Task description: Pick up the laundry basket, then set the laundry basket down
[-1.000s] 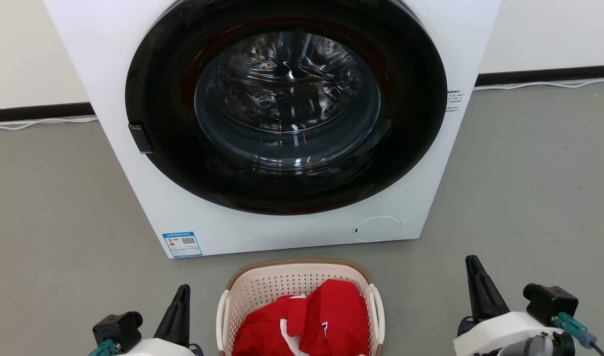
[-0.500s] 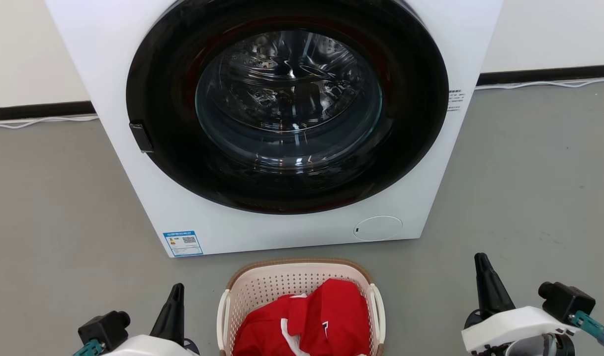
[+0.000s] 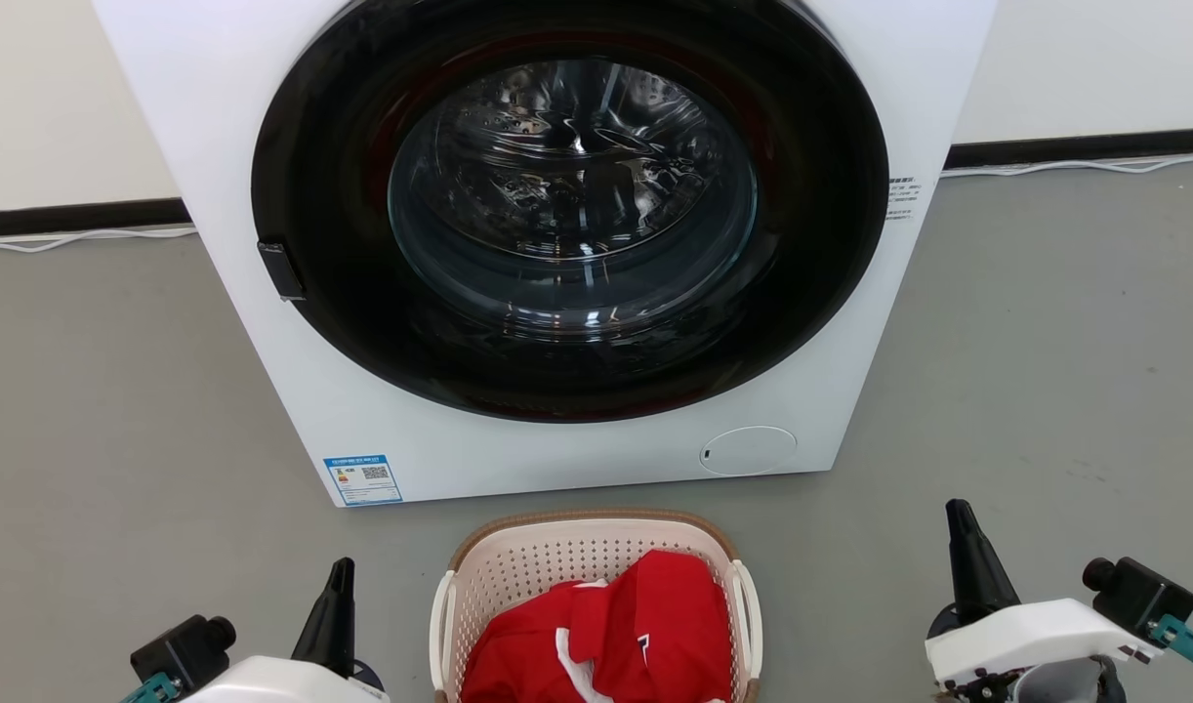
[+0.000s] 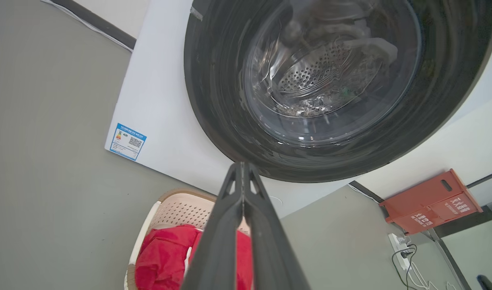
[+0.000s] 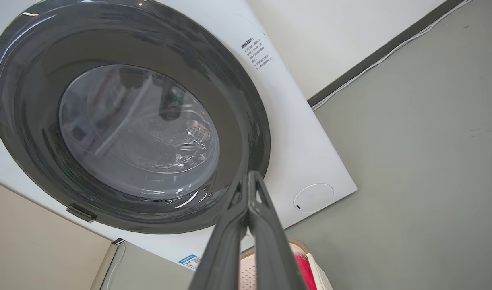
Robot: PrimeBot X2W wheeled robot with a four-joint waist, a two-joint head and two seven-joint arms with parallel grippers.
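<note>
Both claws shut and empty, either side of the laundry basket.

Left of the laundry basket [image 3: 518, 571], the left gripper [image 3: 342, 570] has its two dark fingers pressed together, holding nothing and clear of the basket's left handle. The basket sits on the grey floor [image 3: 118, 410] just in front of the washing machine [image 3: 557, 459], with a red garment [image 3: 645, 625] heaped inside. Right of the basket and well apart from it, the right gripper [image 3: 958, 513] is likewise pinched closed on nothing. Compared with a second ago, both grippers stand farther out from the basket, which has not moved.
</note>
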